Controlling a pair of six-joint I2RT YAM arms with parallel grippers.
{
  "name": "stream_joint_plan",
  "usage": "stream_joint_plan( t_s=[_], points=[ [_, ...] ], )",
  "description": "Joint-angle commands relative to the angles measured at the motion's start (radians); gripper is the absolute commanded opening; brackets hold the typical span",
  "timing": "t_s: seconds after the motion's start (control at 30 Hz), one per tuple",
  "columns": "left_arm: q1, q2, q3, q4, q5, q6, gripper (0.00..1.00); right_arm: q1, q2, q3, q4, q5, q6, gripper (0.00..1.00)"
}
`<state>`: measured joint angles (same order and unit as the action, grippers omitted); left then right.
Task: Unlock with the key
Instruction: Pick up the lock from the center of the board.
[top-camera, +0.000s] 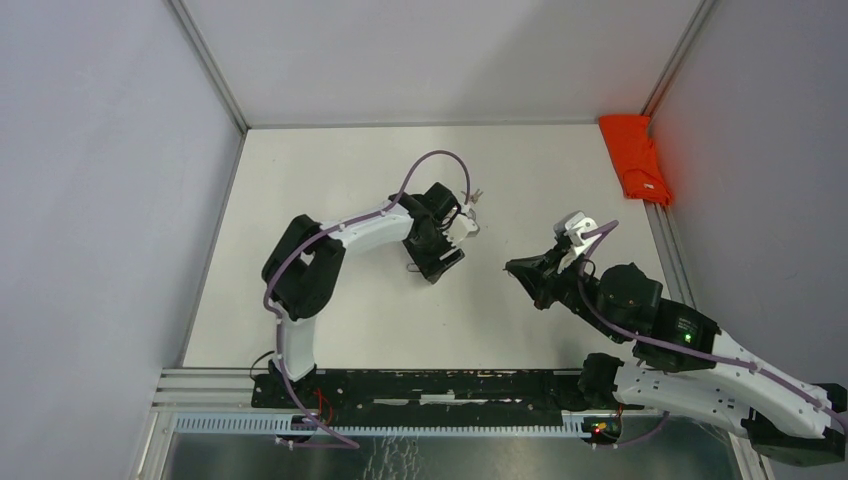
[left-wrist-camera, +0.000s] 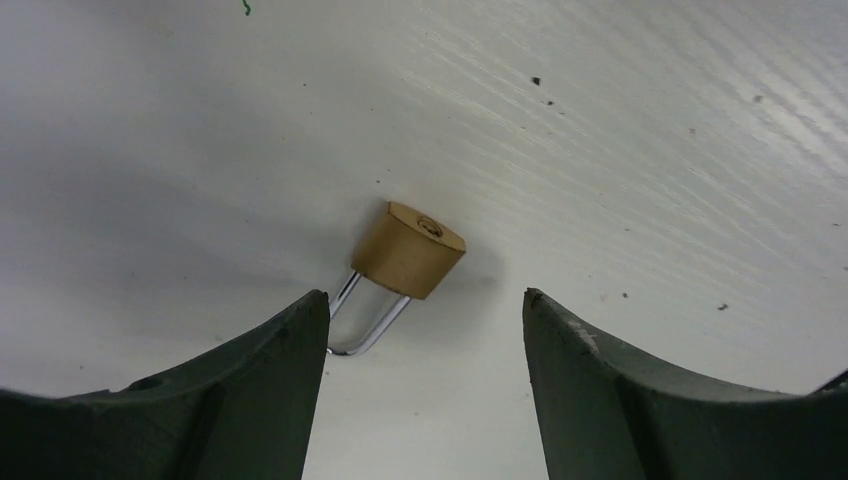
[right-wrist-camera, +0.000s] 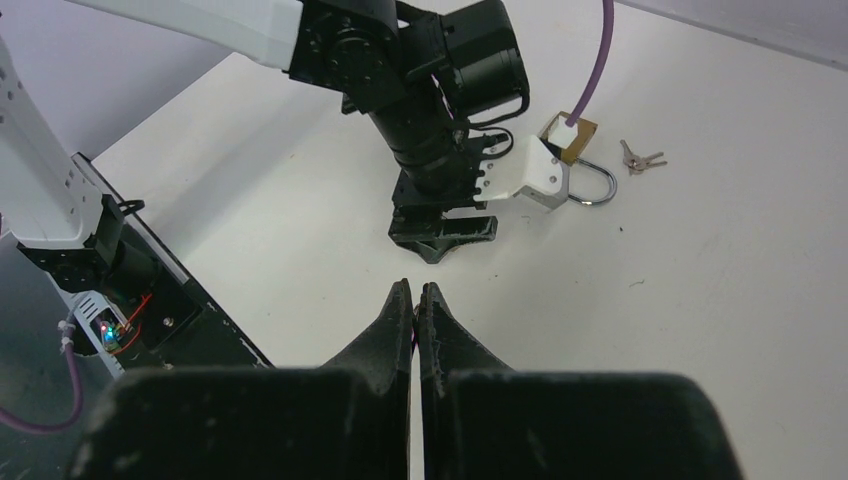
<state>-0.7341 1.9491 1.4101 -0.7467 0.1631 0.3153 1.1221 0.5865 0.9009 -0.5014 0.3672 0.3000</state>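
A brass padlock (left-wrist-camera: 408, 250) lies on the white table with its steel shackle (left-wrist-camera: 368, 322) pointing toward my left gripper (left-wrist-camera: 425, 300). That gripper is open and hovers low, just short of the lock, and its left fingertip (left-wrist-camera: 300, 330) is close to the shackle bend. In the right wrist view a second padlock (right-wrist-camera: 578, 143) is partly hidden behind the left wrist's white camera block. A small bunch of keys (right-wrist-camera: 641, 158) lies just beyond it, also seen as keys (top-camera: 477, 197) from above. My right gripper (top-camera: 515, 268) is shut on a small key, right of the left arm, away from the bunch.
A red cloth (top-camera: 637, 155) lies at the far right corner by the wall. The black mounting rail (top-camera: 420, 385) runs along the near edge. Grey walls enclose the table on three sides.
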Motion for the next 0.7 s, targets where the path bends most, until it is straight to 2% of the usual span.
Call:
stream_joint_plan(
  t_s=[0.0,0.27,0.4,0.57,0.67],
  points=[
    [0.006,0.024,-0.009,0.065,-0.052,0.041,0.75,0.001,-0.004,-0.002,0.031,0.011,-0.014,0.00],
    [0.005,0.064,-0.011,0.084,-0.090,0.044,0.74,0.001,-0.002,-0.002,0.045,0.008,-0.015,0.00],
    [0.004,0.085,-0.005,0.077,-0.091,0.024,0.69,0.001,0.004,0.001,0.054,0.004,-0.016,0.00],
    [0.003,0.086,-0.018,0.082,-0.071,-0.046,0.43,0.001,0.005,-0.005,0.072,-0.010,-0.015,0.00],
    [-0.005,0.094,-0.007,0.051,-0.081,-0.072,0.33,0.001,0.011,-0.003,0.076,-0.017,-0.017,0.00]
  ],
)
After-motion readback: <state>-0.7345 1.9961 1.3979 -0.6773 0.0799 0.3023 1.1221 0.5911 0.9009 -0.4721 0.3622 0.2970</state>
